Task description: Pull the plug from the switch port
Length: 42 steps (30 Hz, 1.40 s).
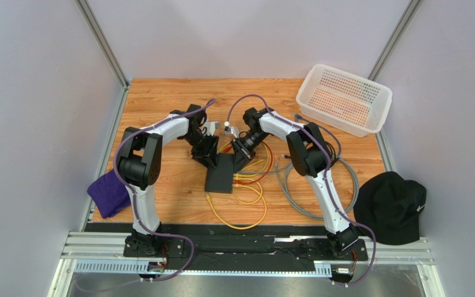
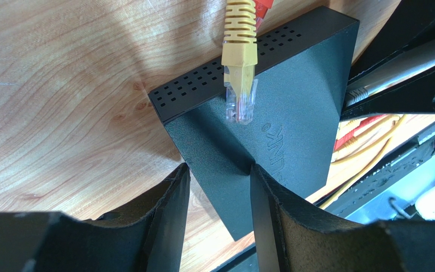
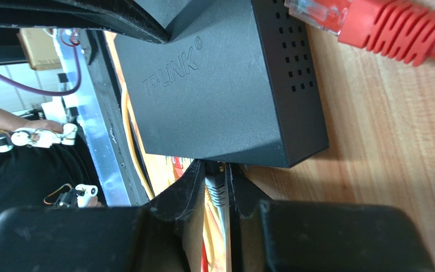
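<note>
— What is the left pincer (image 2: 218, 170) doing?
— It is clamping one corner of the small flat matte-black rectangular switch (image 2: 293, 119) between its black fingers.
— And the right pincer (image 3: 217, 170)?
— It is pinching a grey rubber-booted cable plug (image 3: 214, 191), jaws nearly together, right at the switch's edge. Whether that plug is sitting in its port, I cannot tell.
— Where is the switch lying?
— Mid-table on the orange-brown wooden tabletop (image 2: 61, 85), between both arms. A loose yellow clear-tipped plug (image 2: 239, 85) is lying across its vented edge, and a red ribbed plug (image 3: 384, 28) is lying just beside it.
</note>
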{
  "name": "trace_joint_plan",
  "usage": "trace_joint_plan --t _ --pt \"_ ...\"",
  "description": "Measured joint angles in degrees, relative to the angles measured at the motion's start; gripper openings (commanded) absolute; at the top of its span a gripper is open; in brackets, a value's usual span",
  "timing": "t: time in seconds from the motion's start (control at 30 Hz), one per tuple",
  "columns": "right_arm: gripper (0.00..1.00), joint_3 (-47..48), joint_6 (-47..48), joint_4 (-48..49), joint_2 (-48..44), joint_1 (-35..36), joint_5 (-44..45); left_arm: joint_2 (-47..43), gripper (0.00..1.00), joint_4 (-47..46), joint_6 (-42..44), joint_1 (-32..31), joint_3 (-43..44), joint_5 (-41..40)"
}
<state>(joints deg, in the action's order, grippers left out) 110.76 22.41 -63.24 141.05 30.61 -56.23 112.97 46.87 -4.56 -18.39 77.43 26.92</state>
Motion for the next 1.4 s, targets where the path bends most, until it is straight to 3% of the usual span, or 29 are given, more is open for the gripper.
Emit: trace_joint_plan --t 0.4,0.63,0.97,1.03,1.13,1.27,1.4 --pt "0.00 2.4 5.9 -3.8 -0.6 0.3 5.0 0.0 0.51 0.2 0.5 -0.4 0.9 -0.7" --pt "0.02 16.6 16.7 -12.9 4.8 -0.1 12.9 0.0 0.51 -1.0 1.3 -0.5 1.8 -2.1" --pt "0.06 -1.2 23.8 -14.1 -9.9 -2.3 17.2 0.0 0.52 -1.6 1.6 -0.7 1.8 -2.0" --pt "0.10 -2.3 25.3 -13.9 -14.1 -3.1 19.0 -0.1 0.52 -1.8 1.6 -0.7 1.8 -2.0" --pt "0.25 -4.2 27.3 -13.7 -20.1 -4.2 22.0 -0.3 0.52 -1.9 1.6 -0.7 1.8 -1.9" --pt "0.53 -10.7 27.7 -13.7 -24.1 -4.9 27.7 -0.4 0.54 -1.9 1.5 -0.6 1.8 -1.7" --pt "0.65 -16.3 26.9 -13.3 -24.2 -5.1 30.6 -0.5 0.56 -1.9 1.5 -0.7 1.8 -1.6"
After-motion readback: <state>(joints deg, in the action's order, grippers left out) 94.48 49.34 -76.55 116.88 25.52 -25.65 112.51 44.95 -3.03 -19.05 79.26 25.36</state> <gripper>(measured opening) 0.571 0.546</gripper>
